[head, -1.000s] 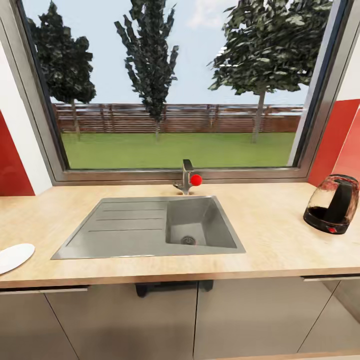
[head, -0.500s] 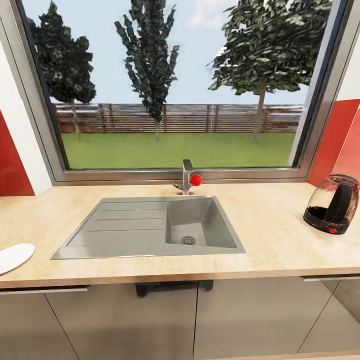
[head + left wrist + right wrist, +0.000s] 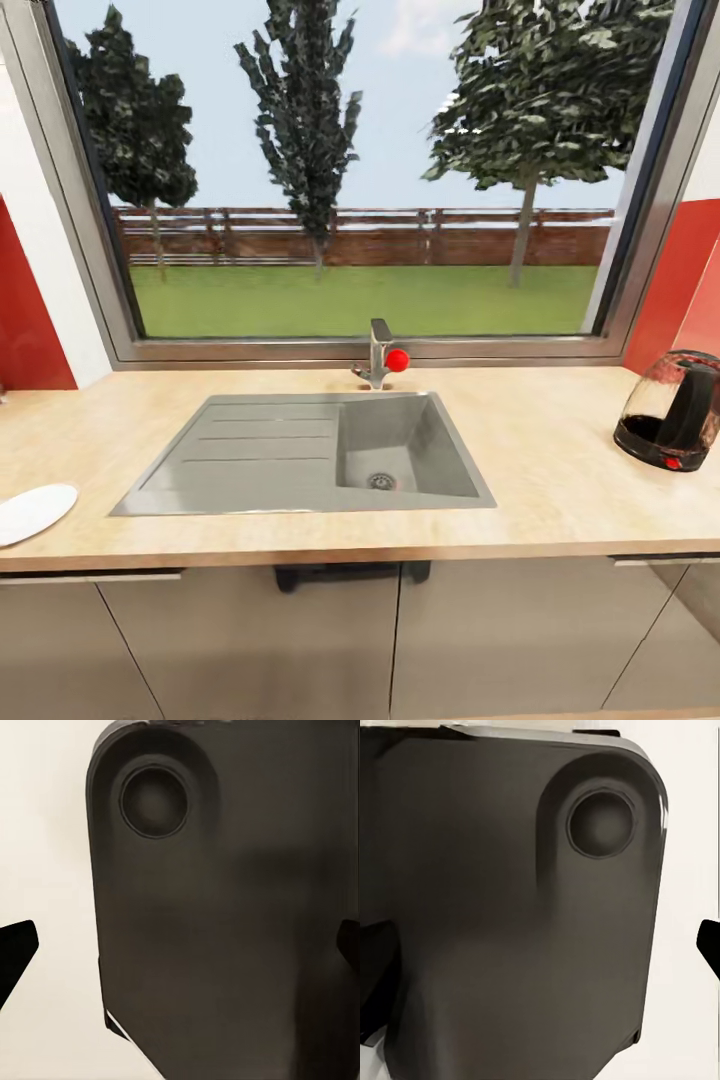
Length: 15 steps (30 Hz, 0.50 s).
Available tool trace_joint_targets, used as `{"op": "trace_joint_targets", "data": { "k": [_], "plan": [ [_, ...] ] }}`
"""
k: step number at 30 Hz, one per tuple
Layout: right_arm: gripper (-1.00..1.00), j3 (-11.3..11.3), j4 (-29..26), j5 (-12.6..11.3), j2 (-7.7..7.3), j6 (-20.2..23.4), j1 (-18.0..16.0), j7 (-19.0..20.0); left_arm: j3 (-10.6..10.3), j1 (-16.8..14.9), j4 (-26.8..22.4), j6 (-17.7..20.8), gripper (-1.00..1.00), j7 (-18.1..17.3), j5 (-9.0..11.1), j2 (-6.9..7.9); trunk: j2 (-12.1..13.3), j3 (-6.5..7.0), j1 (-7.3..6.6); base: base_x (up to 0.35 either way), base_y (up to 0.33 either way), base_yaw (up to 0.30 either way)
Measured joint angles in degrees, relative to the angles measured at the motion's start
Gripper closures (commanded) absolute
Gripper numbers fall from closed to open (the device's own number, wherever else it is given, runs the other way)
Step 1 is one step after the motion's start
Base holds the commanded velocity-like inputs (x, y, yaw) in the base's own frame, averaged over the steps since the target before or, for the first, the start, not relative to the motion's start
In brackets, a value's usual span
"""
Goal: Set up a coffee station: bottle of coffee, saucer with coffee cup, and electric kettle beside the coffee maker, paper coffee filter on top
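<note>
The round glass electric kettle sits at the right end of the smooth wood-look kitchen countertop, and the flat white saucer lies at the left end. The grey steel sink is between them. No writing can be read, and I cannot tell whether either gripper's fingers are open or closed.

Countertop light matt wood grain; sink brushed grey steel; kettle glossy clear glass

Saucer and kettle edge-cropped
</note>
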Motion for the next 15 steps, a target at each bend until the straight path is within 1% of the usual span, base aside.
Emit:
{"op": "trace_joint_targets", "data": {
  "k": [3,7,15],
  "plan": [
    [-1.0,0.0,-0.9,0.0,-0.05,0.0,0.0,0.0,0.0,0.0,0.0,-1.8,-1.0,0.0,0.0,0.02,0.0,0.0,0.0,0.0,0.0,0.218],
    [-1.0,0.1,-1.5,0.0,-0.08,-0.1,0.0,0.0,0.2,0.0,0.1,-5.2,-1.0,-0.1,0.1,0.04,0.0,0.0,0.0,0.0,0.0,0.234],
    [-1.0,0.1,-1.6,0.0,-0.09,-0.4,0.0,0.0,0.3,0.0,0.1,-5.9,-1.0,-0.5,0.1,0.15,0.0,0.0,0.0,0.0,0.0,0.239]
  ]
}}
